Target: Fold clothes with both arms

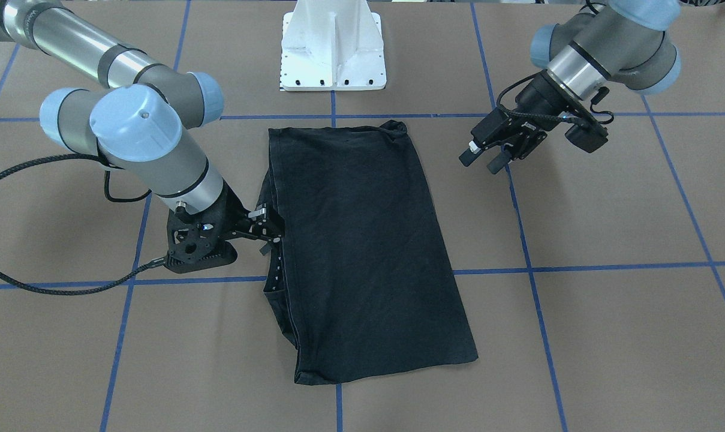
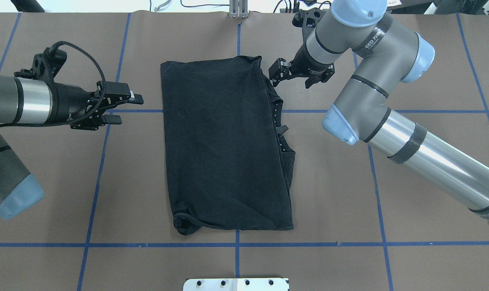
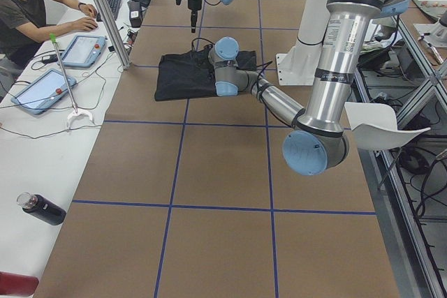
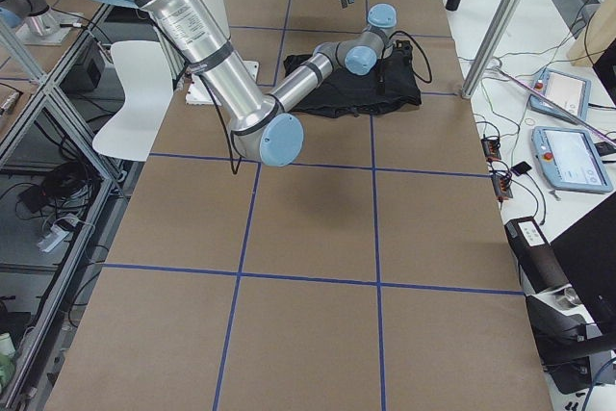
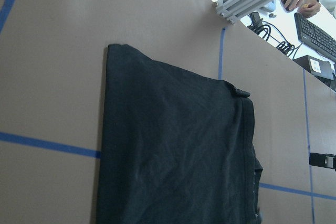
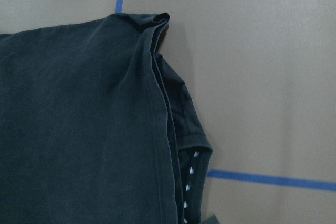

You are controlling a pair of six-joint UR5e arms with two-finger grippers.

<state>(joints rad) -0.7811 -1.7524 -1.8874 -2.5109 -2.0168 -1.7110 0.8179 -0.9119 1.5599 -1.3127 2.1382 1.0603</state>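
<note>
Nearest the robot, the white pedestal base (image 2: 236, 284) stands on the bench (image 2: 46, 262). Beyond it, the black T-shirt (image 2: 224, 141) lies folded crosswise at the bench centre, plain side up. The left gripper (image 2: 127, 110) hovers well apart from the shirt's left edge, jaws spread. Farthest, the right gripper (image 2: 277, 74) sits just beside the shirt's right edge, jaws apparently spread.

Grey tubular arms (image 2: 430, 157), pale-blue joint caps (image 2: 338, 126) (black braided cables (image 1: 62, 293)).
</note>
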